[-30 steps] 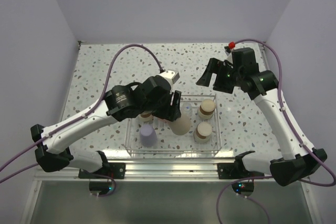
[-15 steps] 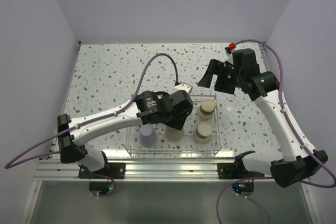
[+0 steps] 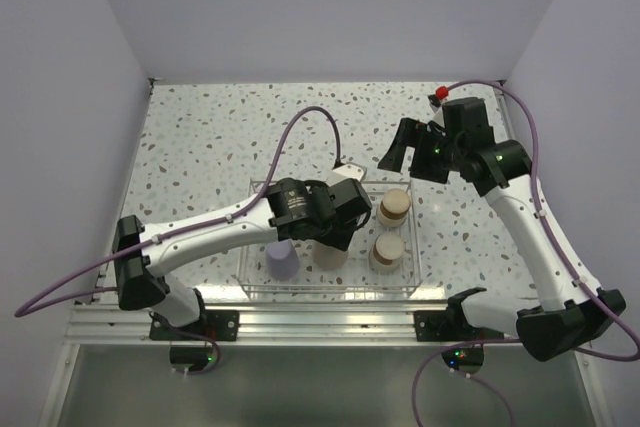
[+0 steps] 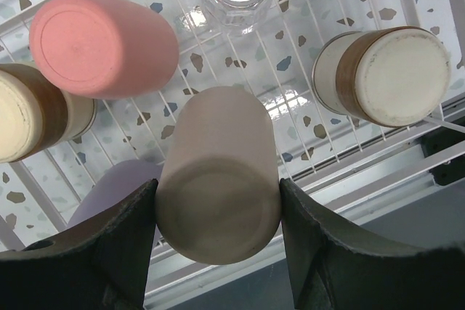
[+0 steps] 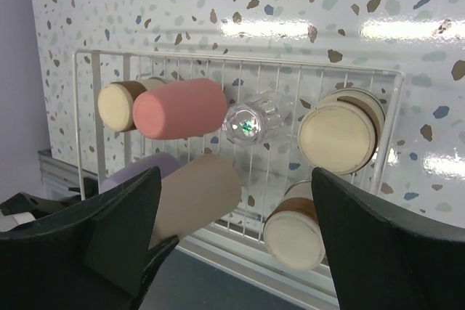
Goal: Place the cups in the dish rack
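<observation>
Left hand [image 4: 218, 212] gripping the beige cup [image 4: 218, 143] base-up inside the dish rack [image 5: 240, 57] at its near rail beside the lavender cup [image 4: 109, 186], presumably for draining; right hand [image 3: 410, 154] wide open, empty, beyond the rack's far-right corner, likely for clearance.

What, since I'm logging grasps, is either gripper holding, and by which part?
The left gripper grips the beige cup by its sides, close to the closed base end. The right gripper is open and holds nothing.
</observation>
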